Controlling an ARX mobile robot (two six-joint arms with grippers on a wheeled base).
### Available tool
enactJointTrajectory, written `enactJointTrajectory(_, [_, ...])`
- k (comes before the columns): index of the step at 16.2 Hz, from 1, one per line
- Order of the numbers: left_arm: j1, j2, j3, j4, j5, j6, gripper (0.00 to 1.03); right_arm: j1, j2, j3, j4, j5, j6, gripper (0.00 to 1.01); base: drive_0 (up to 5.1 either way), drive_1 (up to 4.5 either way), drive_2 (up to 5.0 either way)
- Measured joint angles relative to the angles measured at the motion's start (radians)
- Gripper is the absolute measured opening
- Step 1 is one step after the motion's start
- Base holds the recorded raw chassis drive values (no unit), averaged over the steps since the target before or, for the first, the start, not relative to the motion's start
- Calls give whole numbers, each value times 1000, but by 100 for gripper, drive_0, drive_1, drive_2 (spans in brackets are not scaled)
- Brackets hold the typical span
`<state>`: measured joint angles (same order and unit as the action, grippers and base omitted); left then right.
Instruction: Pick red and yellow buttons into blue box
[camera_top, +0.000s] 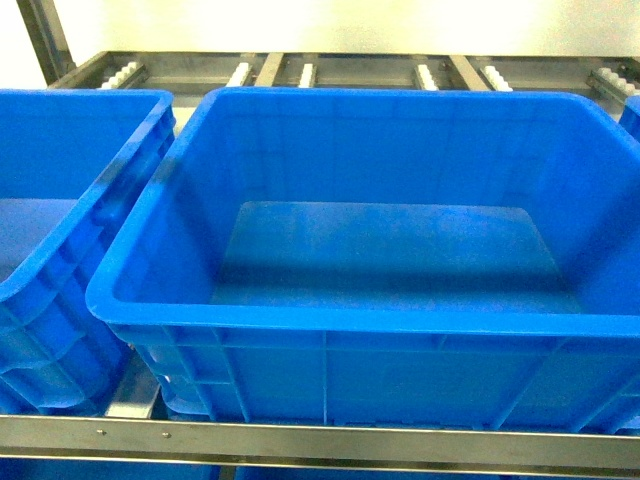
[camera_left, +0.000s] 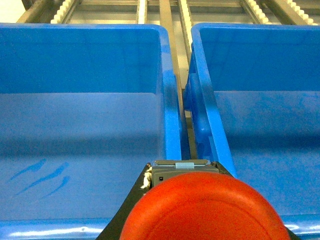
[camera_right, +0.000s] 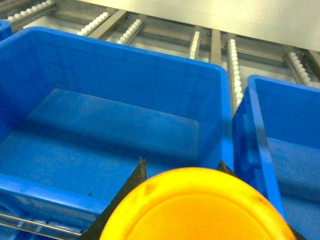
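The blue box (camera_top: 390, 260) fills the middle of the head view, deep and with nothing in it; neither gripper shows there. In the left wrist view my left gripper (camera_left: 182, 164) is shut on the red button (camera_left: 205, 210), whose round cap faces the camera with its grey switch block (camera_left: 182, 172) beyond. It hangs above the near rims and the gap between two crates. In the right wrist view my right gripper (camera_right: 182, 164) is shut on the yellow button (camera_right: 197, 207). Its cap hides most of the dark fingers (camera_right: 135, 177), and it hovers over the near right part of a blue crate (camera_right: 100, 140).
A second blue crate (camera_top: 60, 220) stands left of the box, and another crate's corner (camera_top: 632, 115) shows at the right edge. They rest on a metal rack with white roller rails (camera_top: 305, 72). A steel bar (camera_top: 320, 440) runs along the front.
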<state>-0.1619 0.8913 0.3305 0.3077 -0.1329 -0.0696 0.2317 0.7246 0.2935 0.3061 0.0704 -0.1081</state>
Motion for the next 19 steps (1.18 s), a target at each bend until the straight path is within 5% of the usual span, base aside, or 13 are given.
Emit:
enactJointTrajectory(3, [0, 0, 0, 0, 0, 0, 26, 188, 366, 216, 107, 27, -2, 35, 0, 0, 0])
enactJointTrajectory(6, [0, 0, 0, 0, 0, 0, 26, 274, 773, 476, 82, 5, -1, 35, 0, 0, 0])
enactJointTrajectory(9, [0, 0, 0, 0, 0, 0, 26, 262, 1084, 696, 15, 34, -32, 35, 0, 0, 0])
enactJointTrajectory(15, [0, 0, 0, 0, 0, 0, 26, 198, 1232, 853, -121, 34, -51, 36, 0, 0, 0])
enactJointTrajectory(19, [0, 0, 0, 0, 0, 0, 26, 180, 1245, 845, -91, 21, -50, 81, 0, 0, 0])
